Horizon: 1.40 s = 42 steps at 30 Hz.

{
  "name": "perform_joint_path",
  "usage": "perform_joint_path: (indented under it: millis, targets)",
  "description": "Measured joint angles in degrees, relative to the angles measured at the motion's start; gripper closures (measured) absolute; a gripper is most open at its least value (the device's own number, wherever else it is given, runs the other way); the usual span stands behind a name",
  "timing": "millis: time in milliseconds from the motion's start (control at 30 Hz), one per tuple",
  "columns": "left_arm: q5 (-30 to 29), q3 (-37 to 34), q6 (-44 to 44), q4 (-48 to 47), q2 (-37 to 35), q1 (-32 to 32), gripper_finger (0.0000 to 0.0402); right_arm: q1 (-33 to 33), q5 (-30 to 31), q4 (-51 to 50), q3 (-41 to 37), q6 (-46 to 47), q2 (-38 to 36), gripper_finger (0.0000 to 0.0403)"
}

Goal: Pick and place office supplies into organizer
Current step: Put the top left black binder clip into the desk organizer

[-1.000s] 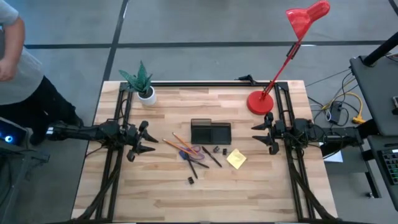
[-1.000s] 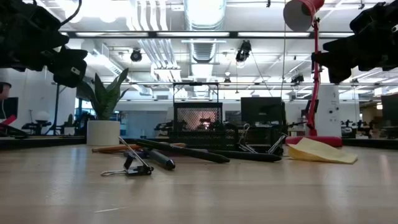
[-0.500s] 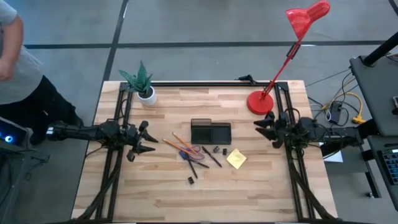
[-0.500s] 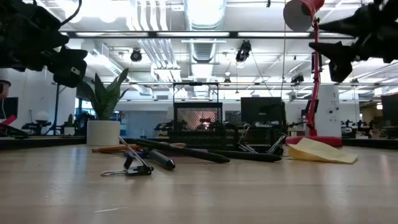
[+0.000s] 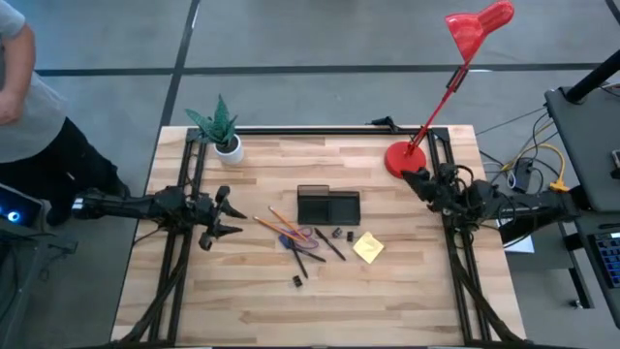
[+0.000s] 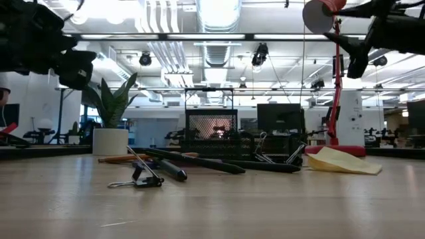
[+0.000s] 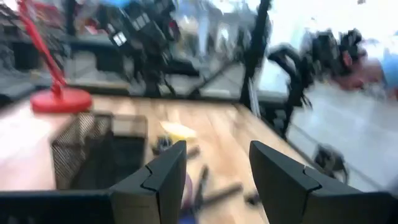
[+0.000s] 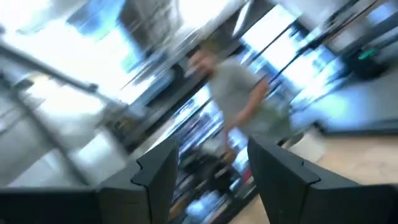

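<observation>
The office supplies lie mid-table: orange pencils [image 5: 274,223], purple-handled scissors [image 5: 299,236], dark pens [image 5: 329,244], a yellow sticky-note pad [image 5: 368,246] and small black clips [image 5: 298,281]. The black organizer [image 5: 328,206] stands just beyond them; its mesh wall [image 7: 87,152] shows in the left wrist view. My left gripper [image 5: 231,215] hovers open at the table's left side, pointing at the supplies. My right gripper [image 5: 414,180] is open and raised at the right side, close to the red lamp's base; its wrist view looks up into the room.
A red desk lamp stands with its base [image 5: 405,158] at the far right, right beside my right gripper. A white pot with a green plant [image 5: 225,143] sits at the far left. A person [image 5: 24,87] stands off the table's left. Bare wood lies along the near edge.
My right gripper has swung from the right side toward the far edge and the lamp base, rising and tipping upward as it went. The supplies and organizer have stayed put.
</observation>
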Motion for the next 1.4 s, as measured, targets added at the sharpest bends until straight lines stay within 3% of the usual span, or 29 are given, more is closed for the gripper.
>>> perform_joint_path:
  millis: [100, 167, 300, 367, 433, 567, 800, 1167, 1400]
  targets:
    - [-0.13, 0.0, -12.4, 7.8, -0.05, 0.0, 0.024, 0.23, 1.05, 1.19, 0.02, 9.4, 2.98, 0.022]
    - [-0.17, 0.0, -18.13, 12.65, -0.03, 0.0, 0.024, 0.31, 1.08, 0.66, 0.11, 9.18, 4.96, 0.022]
    - [-6.37, -0.02, -19.25, 26.57, 0.29, 0.02, 0.024, 0.29, 3.04, 2.16, 2.8, 10.31, 9.35, 0.022]
    - [-9.15, -0.02, -21.61, 34.04, 0.27, 0.04, 0.024, 0.27, -0.6, 2.11, 5.29, 11.67, 12.45, 0.022]
    - [-10.17, -0.02, -21.7, 40.71, 0.28, 0.02, 0.024, 0.33, -2.99, 1.63, 7.88, 11.19, 15.43, 0.022]
    - [-10.47, -0.02, -18.74, 50.24, -0.05, 0.02, 0.0239, 0.33, -1.66, 0.64, 12.51, 9.64, 22.49, 0.022]
    - [-10.49, -0.02, -19.08, 55.21, -0.03, 0.02, 0.024, -2.25, -2.3, -0.74, 20.31, 7.04, 36.06, 0.022]
    - [-10.85, 0.24, -19.1, 56.49, -0.05, 0.02, 0.024, -7.33, -14.95, -10.87, 29.89, 7.01, 47.81, 0.022]
    - [-20.03, 0.81, -16.17, 56.71, 2.39, 0.02, 0.024, -9.37, -21.28, -17.06, 31.89, 9.87, 49.27, 0.022]
